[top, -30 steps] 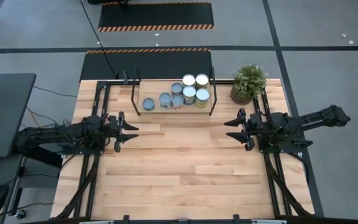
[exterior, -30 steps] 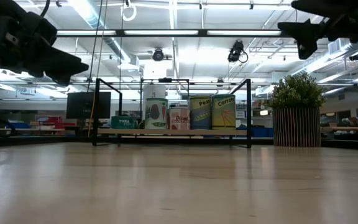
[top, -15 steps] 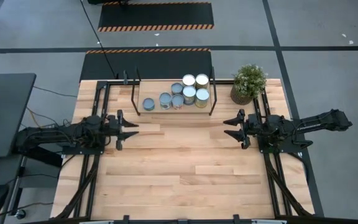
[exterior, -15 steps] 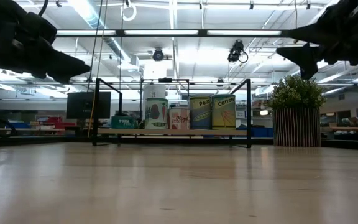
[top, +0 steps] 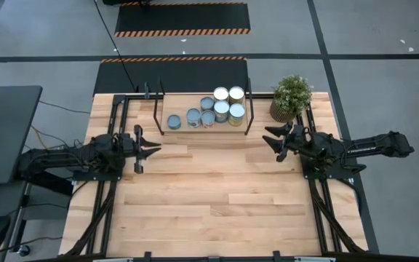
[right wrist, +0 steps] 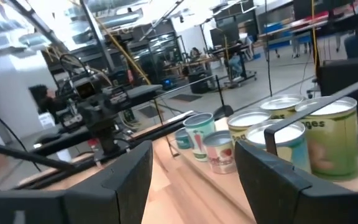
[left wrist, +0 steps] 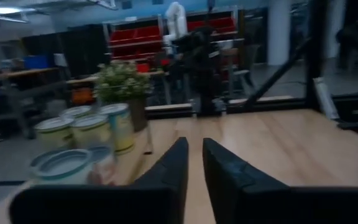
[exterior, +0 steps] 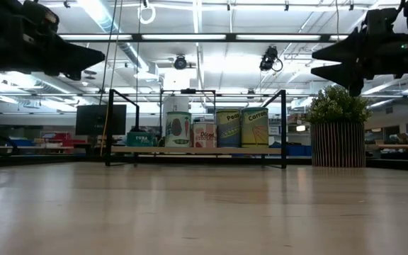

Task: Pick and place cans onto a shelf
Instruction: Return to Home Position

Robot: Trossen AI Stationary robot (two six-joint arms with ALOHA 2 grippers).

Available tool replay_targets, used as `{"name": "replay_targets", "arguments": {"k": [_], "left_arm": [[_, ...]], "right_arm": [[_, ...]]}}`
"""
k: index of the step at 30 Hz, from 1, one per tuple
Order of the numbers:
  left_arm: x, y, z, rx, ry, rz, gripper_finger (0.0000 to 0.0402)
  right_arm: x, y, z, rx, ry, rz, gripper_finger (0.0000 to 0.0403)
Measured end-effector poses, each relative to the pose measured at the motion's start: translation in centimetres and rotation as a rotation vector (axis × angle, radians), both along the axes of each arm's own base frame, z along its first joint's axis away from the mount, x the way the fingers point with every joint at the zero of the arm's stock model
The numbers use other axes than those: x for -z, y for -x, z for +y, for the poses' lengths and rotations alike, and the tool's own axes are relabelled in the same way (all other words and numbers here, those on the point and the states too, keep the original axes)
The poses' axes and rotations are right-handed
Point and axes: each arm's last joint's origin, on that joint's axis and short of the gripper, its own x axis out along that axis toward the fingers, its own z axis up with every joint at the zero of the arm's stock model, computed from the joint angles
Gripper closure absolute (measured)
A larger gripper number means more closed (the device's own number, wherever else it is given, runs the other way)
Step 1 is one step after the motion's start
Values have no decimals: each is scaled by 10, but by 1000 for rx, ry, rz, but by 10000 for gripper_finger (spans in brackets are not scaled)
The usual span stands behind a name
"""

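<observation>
Silver cans [top: 214, 108] on shelf [top: 172, 113], beyond both tools.

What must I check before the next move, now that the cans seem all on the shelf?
1. Cans on the shelf: ok, eight tops show in the high view, all inside the frame.
2. Cans upright: ok, the low view shows them standing.
3. No can on the table: ok, none shows on it.
4. Left gripper empty: ok, fingers nearly together with nothing between.
5. Right gripper empty: ok, fingers apart with nothing between.
6. Right gripper clear of the plant: cannot tell, it is close beside it.
</observation>
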Motion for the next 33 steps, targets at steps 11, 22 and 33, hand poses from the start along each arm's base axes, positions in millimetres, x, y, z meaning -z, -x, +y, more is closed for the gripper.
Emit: {"name": "replay_targets", "arguments": {"k": [11,22,33], "left_arm": [[3,0,-3,97,71,22,391],[10,-1,-3,93,131,90,388],[10,0,-3,94,233,88,375]], "right_arm": [[0,0,0,16,128,56,168],[0,0,0,16,128,56,168],[0,0,0,15,128,56,168]]}}
